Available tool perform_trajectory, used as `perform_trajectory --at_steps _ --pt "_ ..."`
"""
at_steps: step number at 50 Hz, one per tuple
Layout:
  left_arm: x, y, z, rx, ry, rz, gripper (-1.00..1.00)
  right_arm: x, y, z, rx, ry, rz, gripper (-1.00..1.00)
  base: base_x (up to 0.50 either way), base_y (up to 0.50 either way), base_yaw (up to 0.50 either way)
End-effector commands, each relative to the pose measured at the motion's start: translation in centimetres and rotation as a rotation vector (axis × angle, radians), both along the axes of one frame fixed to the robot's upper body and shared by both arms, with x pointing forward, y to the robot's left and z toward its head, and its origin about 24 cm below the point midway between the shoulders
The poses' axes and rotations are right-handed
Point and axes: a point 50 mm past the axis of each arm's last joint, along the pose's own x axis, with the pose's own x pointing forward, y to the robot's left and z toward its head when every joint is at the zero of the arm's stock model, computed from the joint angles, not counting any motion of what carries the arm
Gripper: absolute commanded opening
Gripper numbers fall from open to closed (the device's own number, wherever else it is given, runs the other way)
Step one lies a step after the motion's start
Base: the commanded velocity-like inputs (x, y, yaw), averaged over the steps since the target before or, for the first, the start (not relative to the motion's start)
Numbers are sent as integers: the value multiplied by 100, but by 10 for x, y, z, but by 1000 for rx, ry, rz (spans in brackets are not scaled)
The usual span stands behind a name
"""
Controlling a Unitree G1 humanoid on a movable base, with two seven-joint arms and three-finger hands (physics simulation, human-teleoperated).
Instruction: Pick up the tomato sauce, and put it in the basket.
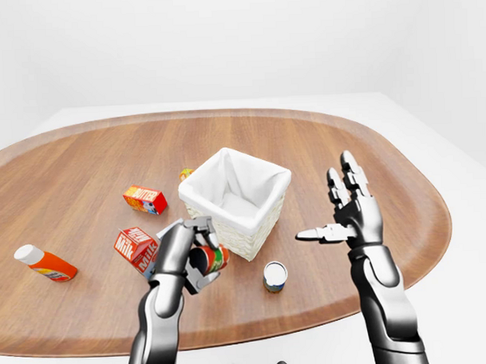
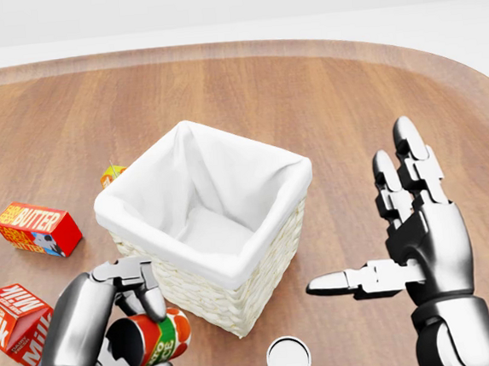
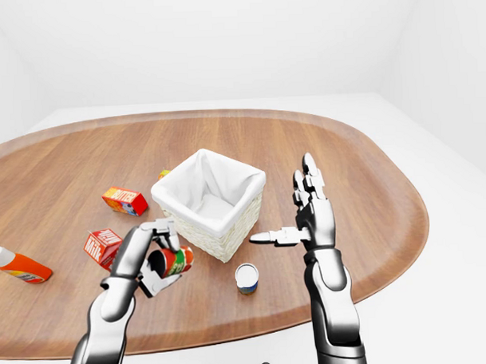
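My left hand (image 2: 103,332) is clamped on the sauce can (image 2: 155,338), held on its side just left of the basket (image 2: 207,225) and clear of the table (image 1: 91,163). My right hand (image 2: 420,236) hovers with fingers spread. The oval wooden table sits in a plain white room, strewn with a milk carton (image 1: 136,246), butter box (image 1: 144,199), bottle (image 1: 45,263) and another can (image 1: 274,276).

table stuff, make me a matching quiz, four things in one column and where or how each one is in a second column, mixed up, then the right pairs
Things:
1. tomato sauce can
2. basket
3. butter box
4. right hand

States:
A. lying on the wood at the head view's left edge
B. open, fingers spread, holding nothing
C. gripped on its side in the left hand
D. lined in white, nothing inside

Pairs: 1-C, 2-D, 3-A, 4-B
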Motion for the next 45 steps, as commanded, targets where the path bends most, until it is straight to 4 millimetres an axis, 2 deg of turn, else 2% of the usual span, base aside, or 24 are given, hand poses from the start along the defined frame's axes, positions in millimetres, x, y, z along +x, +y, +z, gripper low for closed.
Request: perform_trajectory --at_steps 1,11,17,22,30,45 --pt "1 2 12 4 -38 11 -100 0 0 0 -1 0 -1 100 0 0 0" --pt "5 0 19 0 -50 9 -100 1 -2 2 0 -7 -7 100 0 0 0" --pt "11 -2 31 -4 -83 -2 -100 1 -3 4 2 -16 -10 100 0 0 0" --pt "20 -6 53 -2 -158 -34 -100 2 -4 3 4 -11 -12 100 0 0 0" --pt "23 -13 73 14 -229 -76 -100 3 -4 3 4 -9 -13 100 0 0 0" --pt "28 -14 84 19 -268 -88 -100 4 -4 -1 2 5 -11 100 0 0 0"
